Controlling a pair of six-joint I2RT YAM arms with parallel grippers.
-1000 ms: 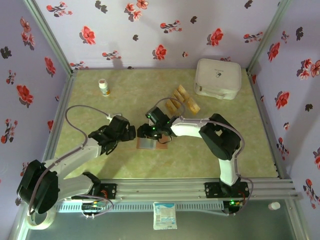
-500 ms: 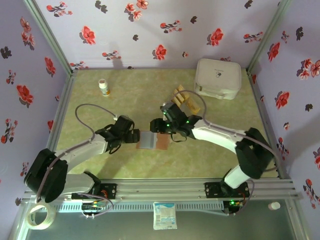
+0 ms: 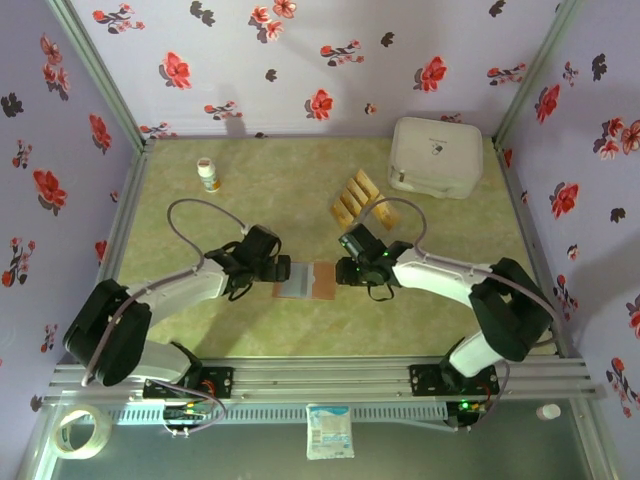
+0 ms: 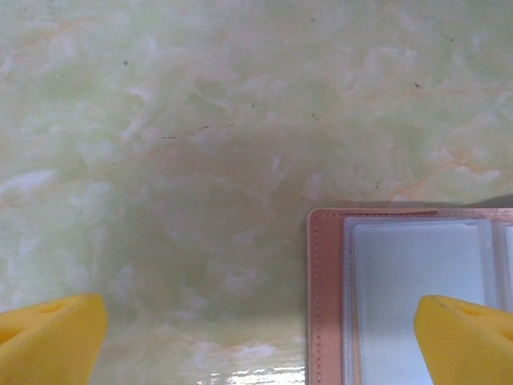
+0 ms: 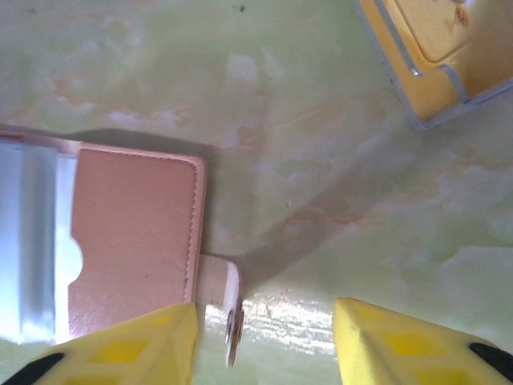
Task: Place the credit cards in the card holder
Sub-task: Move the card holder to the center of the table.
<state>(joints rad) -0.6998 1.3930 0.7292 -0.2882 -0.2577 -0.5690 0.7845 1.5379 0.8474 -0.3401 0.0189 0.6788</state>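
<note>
Hovering mid-table with left gripper [image 4: 256,337] spread wide over one end of the open card holder [image 3: 305,280] and right gripper [image 5: 264,341] half-parted around its snap tab [image 5: 220,281], credit cards [image 3: 360,200] nearby, risking a tug folding it shut.

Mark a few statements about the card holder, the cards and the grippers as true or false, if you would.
1. The card holder lies open on the table between the two grippers. True.
2. The left gripper is clamped on a credit card. False: its jaws stand wide apart and hold nothing.
3. The credit cards lie grouped on the table, apart from the card holder. True.
4. The small bottle stands on top of the white box. False: it stands on the table at the far left, well away from the box.
5. The right gripper holds a card. False: its jaws are apart, beside the holder's tab.
</note>
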